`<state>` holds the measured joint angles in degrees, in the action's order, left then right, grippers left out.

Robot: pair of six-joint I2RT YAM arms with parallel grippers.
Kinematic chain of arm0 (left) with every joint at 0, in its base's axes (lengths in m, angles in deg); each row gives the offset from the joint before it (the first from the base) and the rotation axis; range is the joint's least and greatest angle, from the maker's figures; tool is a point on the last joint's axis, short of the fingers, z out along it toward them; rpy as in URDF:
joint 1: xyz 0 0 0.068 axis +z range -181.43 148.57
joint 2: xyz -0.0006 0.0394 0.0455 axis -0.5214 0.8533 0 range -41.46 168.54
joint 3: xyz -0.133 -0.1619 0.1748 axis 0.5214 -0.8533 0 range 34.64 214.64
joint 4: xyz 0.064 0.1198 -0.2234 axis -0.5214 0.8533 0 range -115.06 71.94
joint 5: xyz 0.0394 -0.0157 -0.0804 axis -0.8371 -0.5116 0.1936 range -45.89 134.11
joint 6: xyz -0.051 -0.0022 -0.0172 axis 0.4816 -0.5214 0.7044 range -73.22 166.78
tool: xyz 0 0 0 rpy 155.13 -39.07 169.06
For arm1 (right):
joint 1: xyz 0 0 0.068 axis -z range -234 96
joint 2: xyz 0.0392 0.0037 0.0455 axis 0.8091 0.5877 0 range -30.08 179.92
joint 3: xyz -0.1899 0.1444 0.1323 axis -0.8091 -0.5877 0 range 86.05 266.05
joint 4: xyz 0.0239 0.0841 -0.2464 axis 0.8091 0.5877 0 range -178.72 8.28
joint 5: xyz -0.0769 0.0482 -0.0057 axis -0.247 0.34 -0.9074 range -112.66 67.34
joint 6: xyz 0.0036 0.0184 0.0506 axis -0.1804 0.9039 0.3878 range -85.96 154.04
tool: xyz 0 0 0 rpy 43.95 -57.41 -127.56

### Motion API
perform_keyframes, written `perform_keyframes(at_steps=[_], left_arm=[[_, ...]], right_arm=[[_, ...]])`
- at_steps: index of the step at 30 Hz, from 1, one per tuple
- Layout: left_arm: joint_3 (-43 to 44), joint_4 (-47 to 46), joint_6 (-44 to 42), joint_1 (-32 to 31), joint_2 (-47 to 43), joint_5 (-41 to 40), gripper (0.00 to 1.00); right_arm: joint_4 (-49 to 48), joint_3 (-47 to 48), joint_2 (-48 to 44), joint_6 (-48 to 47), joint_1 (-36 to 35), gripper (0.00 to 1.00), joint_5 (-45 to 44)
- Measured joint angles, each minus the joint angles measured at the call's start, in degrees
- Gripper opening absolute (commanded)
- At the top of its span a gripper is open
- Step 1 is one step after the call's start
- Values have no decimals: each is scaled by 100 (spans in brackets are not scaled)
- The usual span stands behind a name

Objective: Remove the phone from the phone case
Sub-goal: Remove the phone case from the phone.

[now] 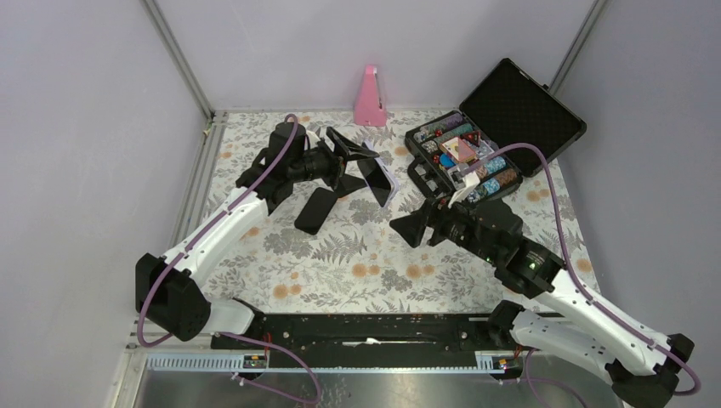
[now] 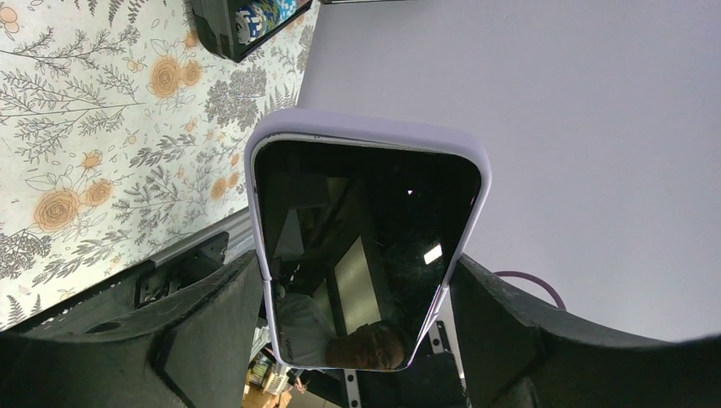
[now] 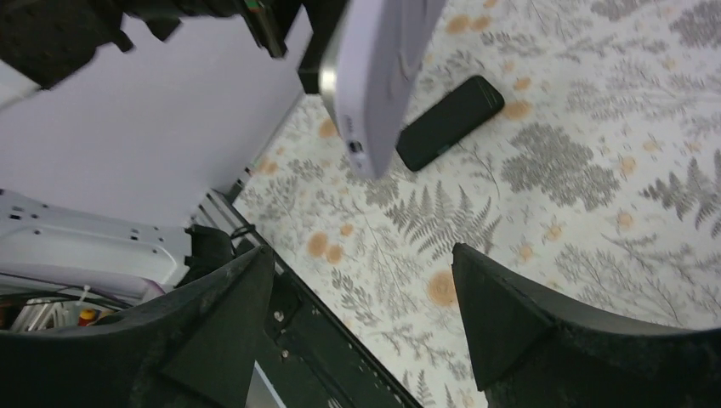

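Left arm's fingers [image 2: 195, 340] are clamped on the long edges of the lilac phone case [image 2: 374, 132]. The phone [image 2: 366, 246] is fully inside it, screen dark, and the whole thing is held up off the floral worktop [image 1: 340, 263]. Right arm's fingers [image 3: 544, 340] are spread wide with nothing in them, near the phone, not touching. A black slab [image 1: 316, 210] lies flat left of the phone, and an open organiser box [image 1: 476, 157] sits to its right.

Bright, even, soft-shadowed light; the screen of the phone [image 2: 366, 255] carries mirror reflections (small glints); wrist-view foregrounds blur.
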<state>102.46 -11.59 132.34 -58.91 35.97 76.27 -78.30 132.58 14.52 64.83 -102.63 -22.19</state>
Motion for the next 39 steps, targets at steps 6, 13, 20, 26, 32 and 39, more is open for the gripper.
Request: perform_keyframes(at_steps=[6,13,20,26,32,39], left_arm=[[0,83,-2,0,-2,-2,0],[55,560,-46,0,-13,-28,0],[339,1172,-219,9,-13,-44,0],[481,1379,-286,-11,-13,-42,0],[511,1397,-299,-11,-11,-46,0],[511,1401,-297,-11,-11,-48,0]], right_arm=[[-684,37,407,15,-2,70,166],[-1276,26,1088,52,-2,39,212],[-1882,-127,984,-341,0,45,269],[-1878,-133,994,-752,-9,58,678],[-1974,-199,1003,-846,-9,43,662],[-2039,-339,1137,-896,-9,38,649]])
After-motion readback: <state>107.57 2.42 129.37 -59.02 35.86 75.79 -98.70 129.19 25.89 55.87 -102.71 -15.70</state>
